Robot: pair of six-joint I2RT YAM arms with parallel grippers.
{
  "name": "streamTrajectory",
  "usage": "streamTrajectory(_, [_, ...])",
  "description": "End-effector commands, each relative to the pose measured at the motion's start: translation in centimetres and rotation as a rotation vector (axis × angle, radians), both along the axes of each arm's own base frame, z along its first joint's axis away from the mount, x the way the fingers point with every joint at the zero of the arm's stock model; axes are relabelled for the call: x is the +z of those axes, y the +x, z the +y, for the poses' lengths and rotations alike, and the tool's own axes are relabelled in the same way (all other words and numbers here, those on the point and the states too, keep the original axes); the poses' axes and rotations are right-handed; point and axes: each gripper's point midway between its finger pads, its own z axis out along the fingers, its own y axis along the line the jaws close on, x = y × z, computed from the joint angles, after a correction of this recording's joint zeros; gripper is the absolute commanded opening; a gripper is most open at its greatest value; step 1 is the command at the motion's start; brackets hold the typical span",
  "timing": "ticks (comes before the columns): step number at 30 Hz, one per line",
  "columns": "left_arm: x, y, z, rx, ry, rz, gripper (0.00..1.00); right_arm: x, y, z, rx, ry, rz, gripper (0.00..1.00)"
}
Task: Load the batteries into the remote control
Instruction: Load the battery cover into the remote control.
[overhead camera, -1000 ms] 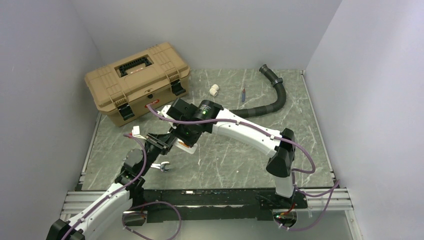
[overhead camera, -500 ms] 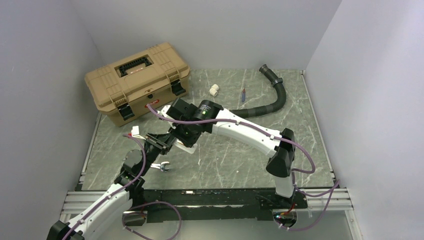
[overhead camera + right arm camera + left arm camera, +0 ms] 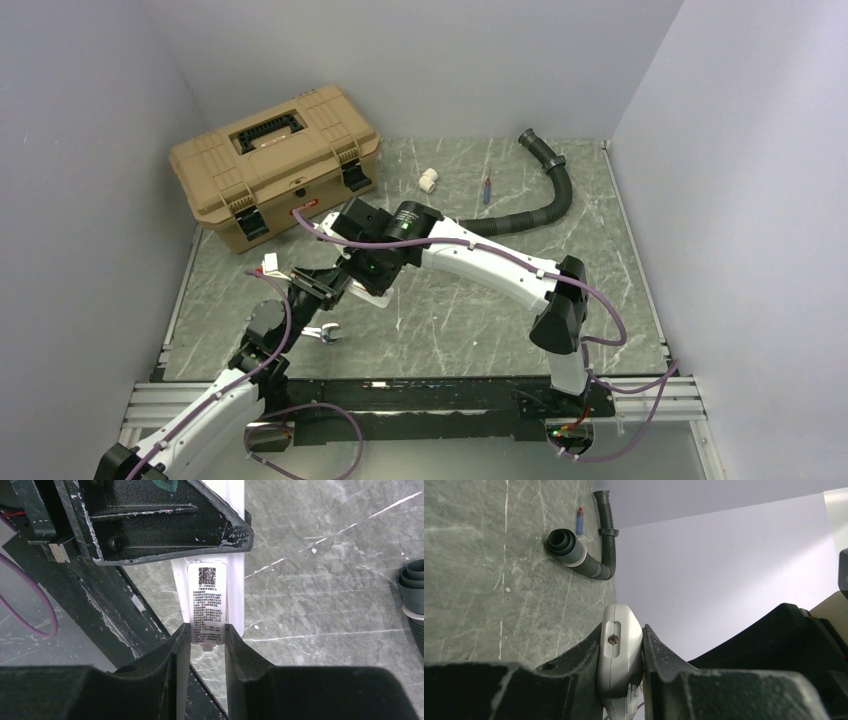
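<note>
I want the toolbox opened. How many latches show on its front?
2: left-end latch at the near corner; right-end latch nearer the white fitting. Others behind the toolbox may be hidden.

Left arm reaches forward and low, left gripper clamped on the remote end. Right arm stretched far left, elbow raised, right gripper pointing down, fingers pinching the remote's labelled back. Grippers almost meet.
</note>
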Motion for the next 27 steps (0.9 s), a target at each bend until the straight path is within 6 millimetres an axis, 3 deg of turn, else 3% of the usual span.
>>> streamTrajectory(1, [1.86,0.12,0.44,0.022,-0.05,-0.049,0.0,0.42,-0.23,0.47,-0.01,0.021,0.011,0.0])
streamTrajectory(27, [1.92,0.09,0.56,0.027,-0.051,-0.05,0.0,0.01,-0.03,-0.1,-0.025,-0.013,0.001,0.0])
